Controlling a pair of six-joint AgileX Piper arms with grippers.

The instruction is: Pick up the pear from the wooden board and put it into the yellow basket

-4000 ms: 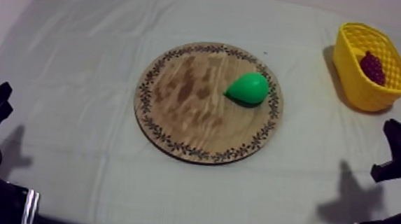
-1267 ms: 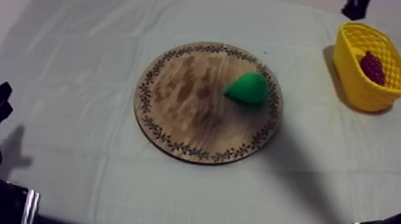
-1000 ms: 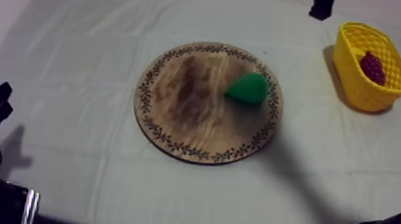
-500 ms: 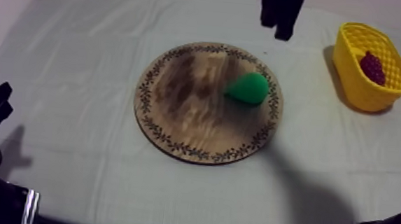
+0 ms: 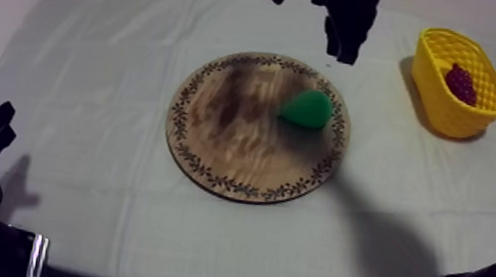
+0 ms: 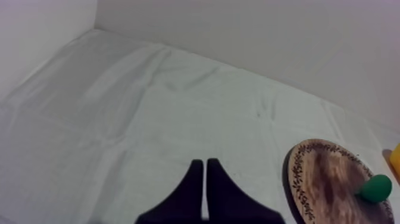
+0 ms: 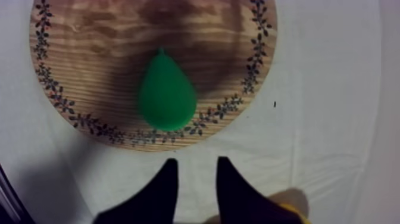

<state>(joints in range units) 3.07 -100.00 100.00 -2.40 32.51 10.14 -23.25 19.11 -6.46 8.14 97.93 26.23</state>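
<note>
1. Just ahead of the right fingers [image 7: 168, 189], which are spread with nothing between them, the green pear [image 7: 166, 98] lies on its side on the round wooden board [image 7: 59, 101]. It sits close to the patterned rim, with its stem end pointing away from them.
2. Well off to one side of those fingers sits the yellow basket [image 5: 436, 104], with a bunch of grapes [image 5: 460, 82] in it.
3. Far across the surface [image 5: 91, 90], the left fingers [image 6: 196, 190] are pressed together on nothing.
4. My worry is the pear's smooth, tapered shape: fingers closing off-centre or near the narrow end could squeeze it out and send it rolling off the board.
5. A weak hold could also drop it short of the basket.
</note>
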